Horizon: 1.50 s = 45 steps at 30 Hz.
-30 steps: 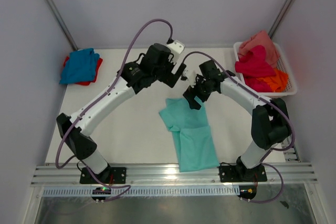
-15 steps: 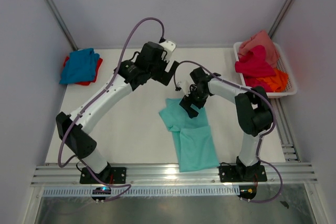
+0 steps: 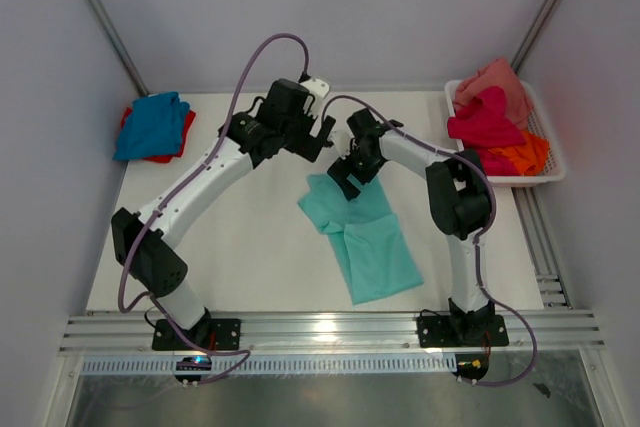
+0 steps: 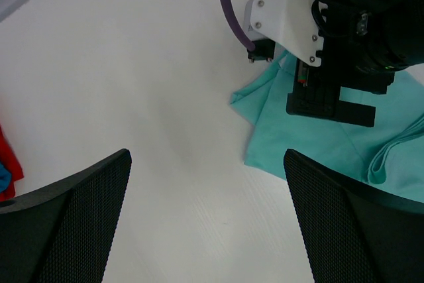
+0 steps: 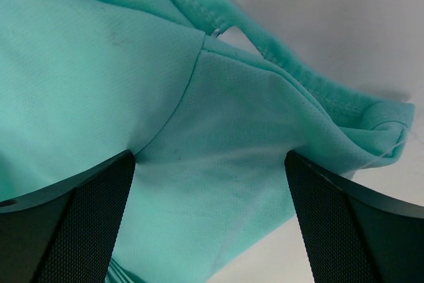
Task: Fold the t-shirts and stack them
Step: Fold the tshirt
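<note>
**A:** What is the right gripper [image 3: 343,169] doing?

**B:** Its jaws are spread wide with nothing pinched. It hangs low over the far end of the large mint-teal cloth t-shirt [image 3: 365,242]. In the wrist view, cloth and a stitched hem fill the gap between the fingers. I can't tell whether the tips touch the fabric.

**A:** And the left gripper [image 3: 322,137]?

**B:** It is also wide open and holds nothing. It sits over bare white table [image 3: 230,247] just beyond the shirt's far corner, on the side away from the white mesh basket [image 3: 556,152].

**A:** So where is the shirt from the claws?

**B:** It is directly under the right one, and a short reach toward the basket from the left one. The shirt is partly folded and well apart from the basket. Its long axis runs from the grippers back toward the arm bases, slanting a little toward the basket's side.

**A:** Which arm is nearer?

**B:** I'd say the right arm, since it could close on that far hem. The left would have to shift onto the cloth first. The blue tee [image 3: 150,125] lies on top of a red tee [image 3: 184,133] at the table corner farthest from the basket.
</note>
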{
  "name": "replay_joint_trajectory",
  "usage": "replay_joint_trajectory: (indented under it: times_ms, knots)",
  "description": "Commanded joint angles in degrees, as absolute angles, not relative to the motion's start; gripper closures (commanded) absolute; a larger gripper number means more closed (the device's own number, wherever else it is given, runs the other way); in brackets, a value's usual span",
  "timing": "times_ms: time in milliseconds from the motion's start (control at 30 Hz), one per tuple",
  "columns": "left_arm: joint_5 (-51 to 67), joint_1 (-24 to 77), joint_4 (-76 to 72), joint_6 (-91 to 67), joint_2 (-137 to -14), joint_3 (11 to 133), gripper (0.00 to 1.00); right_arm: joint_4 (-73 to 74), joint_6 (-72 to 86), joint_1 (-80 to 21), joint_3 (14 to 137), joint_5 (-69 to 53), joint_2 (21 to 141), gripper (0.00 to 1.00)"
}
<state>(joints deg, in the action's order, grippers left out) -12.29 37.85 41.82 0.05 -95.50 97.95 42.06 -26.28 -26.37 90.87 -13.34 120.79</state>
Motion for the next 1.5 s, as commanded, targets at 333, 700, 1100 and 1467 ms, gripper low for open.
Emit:
replay_joint_trajectory:
  times_ms: [333,700,1100,1467]
  knots:
    - [-10.9,36.1,40.7,-0.2,-94.4,95.7,0.01,42.6,-8.3,-26.5,109.8,-2.7,132.7,0.01]
    - [1.8,36.2,44.1,3.0,-94.0,93.5,0.01,46.7,2.5,-22.0,124.6,-0.5,138.8,0.01]
    - [16.3,36.8,48.4,9.0,-94.5,92.5,0.01,37.7,-3.2,-20.8,111.6,6.8,129.6,0.01]
    - [5.7,48.2,46.3,14.4,-97.4,87.5,0.01,25.3,-11.1,-20.8,101.1,12.0,115.5,0.01]
